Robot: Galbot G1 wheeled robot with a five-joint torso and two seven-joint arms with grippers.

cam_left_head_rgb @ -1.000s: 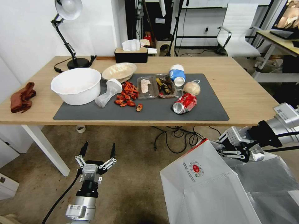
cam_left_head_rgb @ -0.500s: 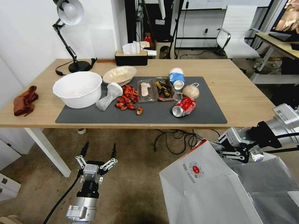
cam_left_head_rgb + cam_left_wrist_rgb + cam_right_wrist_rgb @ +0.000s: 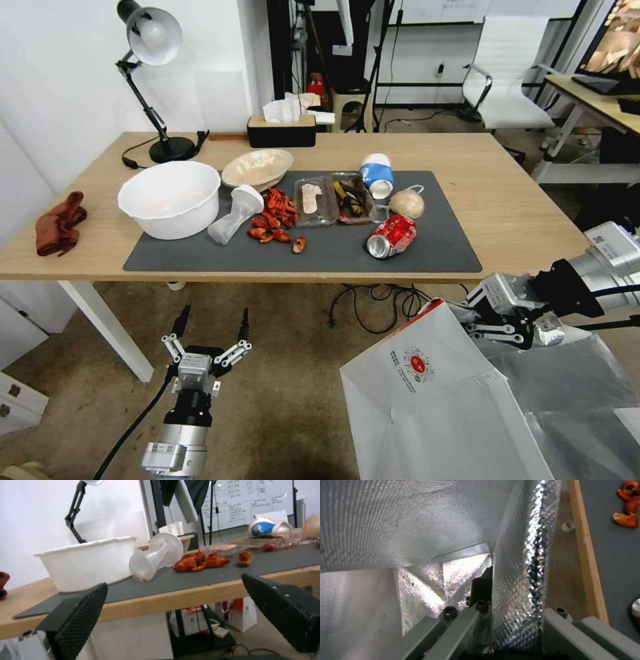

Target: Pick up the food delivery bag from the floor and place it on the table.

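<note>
The food delivery bag (image 3: 427, 400) is low at my right, in front of the table's near edge. Its white side with a small round red logo faces me and its mouth is open. My right gripper (image 3: 499, 328) is shut on the bag's upper rim. In the right wrist view the silver foil lining (image 3: 420, 525) spreads around the right gripper (image 3: 506, 610), with the foil wall pinched between its fingers. The table (image 3: 533, 213) is light wood with a dark grey mat (image 3: 347, 250). My left gripper (image 3: 210, 328) hangs open below the table's front edge (image 3: 166, 600), holding nothing.
On the mat lie a white bowl (image 3: 170, 198), a tipped plastic cup (image 3: 230, 217), red shells (image 3: 273, 213), a clear tray (image 3: 330, 193) and a crushed red can (image 3: 392, 235). A lamp (image 3: 157, 80), tissue box (image 3: 281, 130) and brown cloth (image 3: 59, 223) stand around. Cables (image 3: 377, 307) lie underneath.
The table has slid down in the head view, so the camera has moved. Both grippers and the bag keep their places in the picture.
</note>
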